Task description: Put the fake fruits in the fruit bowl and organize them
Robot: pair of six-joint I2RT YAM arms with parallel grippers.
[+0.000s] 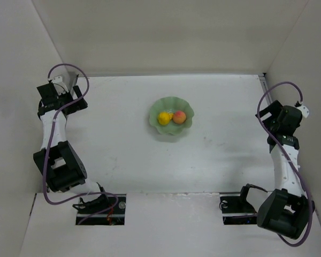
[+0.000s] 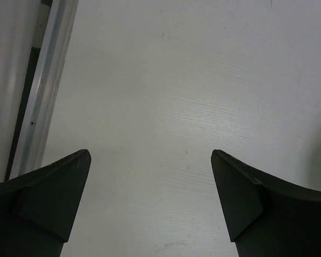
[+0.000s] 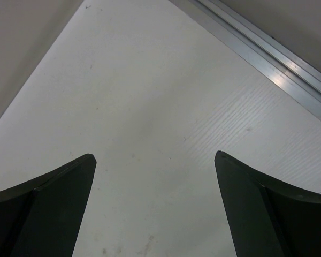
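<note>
So, white table (image 1: 123,155), white walls (image 1: 166,37); pear (image 1: 163,118) and peach (image 1: 179,116) sat touching in the bowl (image 1: 174,131), pear's axis unclear. Both left gripper (image 2: 150,158) and right gripper (image 3: 155,158) gaped wide.

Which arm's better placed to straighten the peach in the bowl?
Right, likely: the peach lies in the bowl on its right side, with the pear between it and the left gripper.
</note>
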